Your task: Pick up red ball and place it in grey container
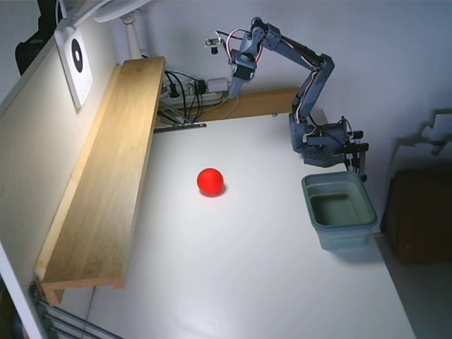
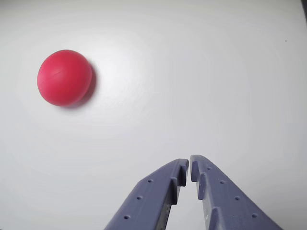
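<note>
Fixed view shows the red ball lying alone on the white table, about at the middle of it, and nothing touches it. To the right of the ball, well apart from it and near the right edge of the table, stands the grey container; its inside looks empty. On the left side a long wooden shelf runs along the wall from the near end to the far end. The arm has its base just behind the container, at the far right, and it reaches up and to the left, so the gripper hangs high above the far part of the table, far from the ball. Behind it some black cables lie on the far end. The wrist view looks down on the table: the ball is in the upper left, and the gripper comes in from the lower edge. Its two fingers are nearly pressed together, with only a thin gap at the tips, and they hold nothing.
</note>
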`<action>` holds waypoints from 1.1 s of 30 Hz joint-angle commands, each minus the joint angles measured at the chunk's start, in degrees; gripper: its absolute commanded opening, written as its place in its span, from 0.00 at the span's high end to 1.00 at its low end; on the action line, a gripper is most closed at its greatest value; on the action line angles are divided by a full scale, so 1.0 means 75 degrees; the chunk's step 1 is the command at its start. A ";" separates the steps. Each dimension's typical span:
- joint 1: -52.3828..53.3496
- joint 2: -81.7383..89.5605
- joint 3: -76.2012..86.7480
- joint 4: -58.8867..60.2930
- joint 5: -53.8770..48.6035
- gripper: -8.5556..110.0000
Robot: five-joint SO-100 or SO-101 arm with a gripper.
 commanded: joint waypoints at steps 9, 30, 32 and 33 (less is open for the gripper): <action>0.0074 0.0218 -0.0247 0.0044 0.0012 0.61; -0.1792 0.0218 -0.0247 0.0044 0.0012 0.61; -0.1792 0.0218 -0.0247 0.0044 0.0012 0.61; -0.1792 0.0218 -0.0247 0.0044 0.0012 0.61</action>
